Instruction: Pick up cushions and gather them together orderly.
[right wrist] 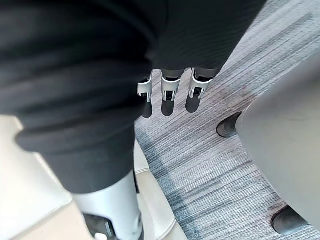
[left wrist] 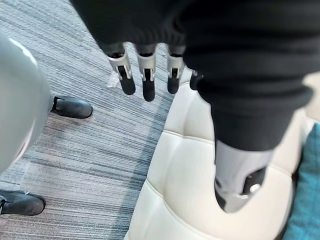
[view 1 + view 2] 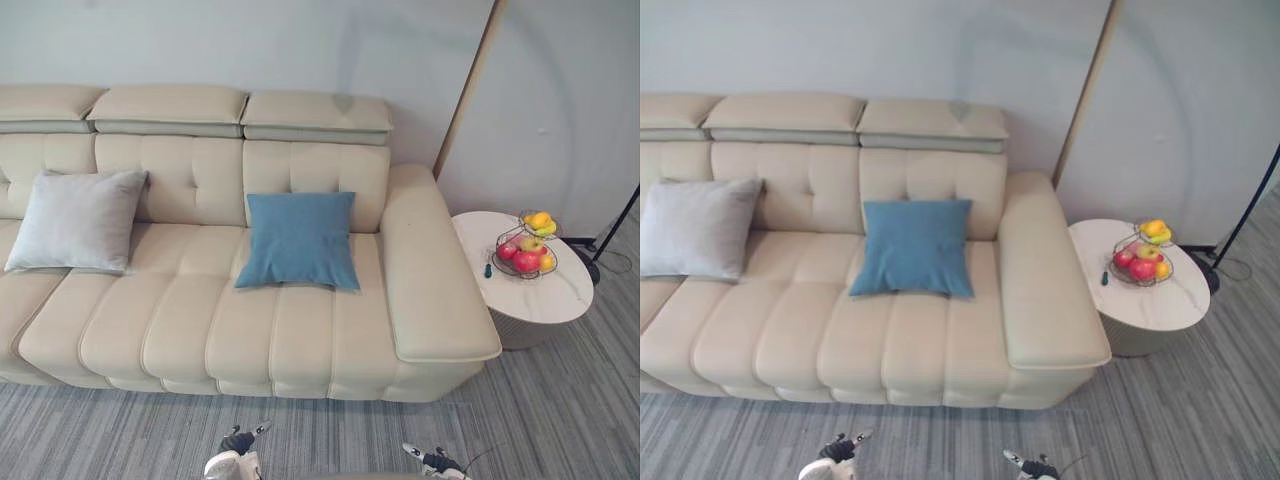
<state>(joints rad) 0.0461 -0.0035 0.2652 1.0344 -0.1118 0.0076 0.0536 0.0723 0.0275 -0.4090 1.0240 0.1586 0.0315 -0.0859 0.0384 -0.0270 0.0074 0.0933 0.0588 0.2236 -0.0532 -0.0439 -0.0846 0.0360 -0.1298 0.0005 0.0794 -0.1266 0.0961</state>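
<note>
Against the wall (image 3: 300, 50) stands a beige sofa (image 3: 200, 320). On its seat a grey cushion (image 3: 78, 220) leans at the left and a blue cushion (image 3: 300, 240) toward its right end. The left hand (image 2: 147, 70) and the right hand (image 1: 169, 92) hang open before the sofa. Best, I think, to take the blue cushion by both side edges.

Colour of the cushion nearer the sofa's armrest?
Plain blue, no pattern. The cushion shows best in the left eye view.
</note>
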